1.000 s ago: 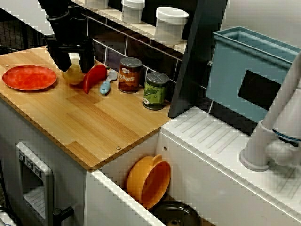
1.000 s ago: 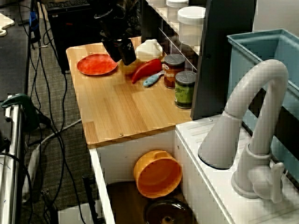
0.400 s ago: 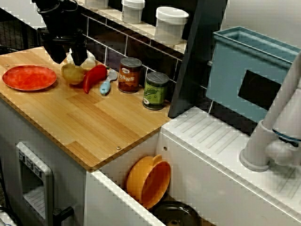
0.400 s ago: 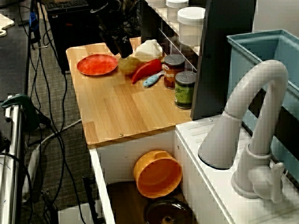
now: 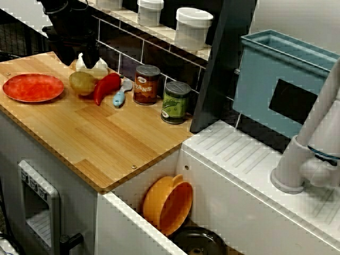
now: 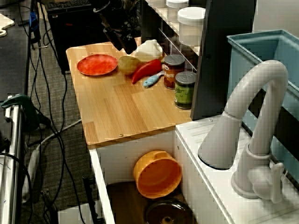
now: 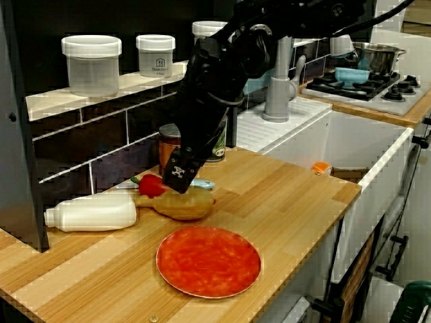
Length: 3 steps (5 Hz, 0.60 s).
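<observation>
While the claw (image 5: 79, 59) hovers just above the butternut squash, its fingers stand apart, gripping nothing. That butternut squash lies on the wooden surface (image 5: 106, 138), with a red pepper (image 5: 107, 87) right up against one side, a red plate (image 5: 33, 87) near the other side and a white bottle (image 7: 91, 212) just behind it.

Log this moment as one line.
gripper: hovers over butternut squash, not gripping | jaws: unclear | butternut squash: on counter between red plate and red pepper

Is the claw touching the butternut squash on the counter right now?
Apart. In the view from above, the claw hangs over the butternut squash, with the white bottle showing through the gap between them.
</observation>
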{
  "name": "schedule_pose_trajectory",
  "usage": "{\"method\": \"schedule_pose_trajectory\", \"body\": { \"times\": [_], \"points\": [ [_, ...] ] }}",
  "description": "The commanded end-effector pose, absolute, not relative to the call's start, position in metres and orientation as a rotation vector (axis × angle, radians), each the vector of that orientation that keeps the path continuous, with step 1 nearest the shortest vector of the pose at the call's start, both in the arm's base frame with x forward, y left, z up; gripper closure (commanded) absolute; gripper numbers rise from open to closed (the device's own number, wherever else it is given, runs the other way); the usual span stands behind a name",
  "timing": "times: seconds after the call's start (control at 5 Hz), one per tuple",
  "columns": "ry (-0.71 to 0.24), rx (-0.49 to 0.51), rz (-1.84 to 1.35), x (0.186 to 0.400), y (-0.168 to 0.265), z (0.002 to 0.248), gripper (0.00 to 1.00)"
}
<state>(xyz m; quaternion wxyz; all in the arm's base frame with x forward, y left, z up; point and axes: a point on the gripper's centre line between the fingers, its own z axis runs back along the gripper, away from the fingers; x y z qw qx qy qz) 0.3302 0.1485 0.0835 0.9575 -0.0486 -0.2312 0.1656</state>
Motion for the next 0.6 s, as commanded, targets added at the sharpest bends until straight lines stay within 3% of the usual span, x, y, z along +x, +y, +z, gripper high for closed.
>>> {"method": "schedule_pose_trajectory", "body": {
  "times": [0.0,0.4],
  "points": [
    [-0.534,-0.027,0.287,0.3392,0.1536,0.0852,0.0],
    [-0.494,-0.021,0.273,0.3382,0.1519,0.0784,0.0]
  ]
}}
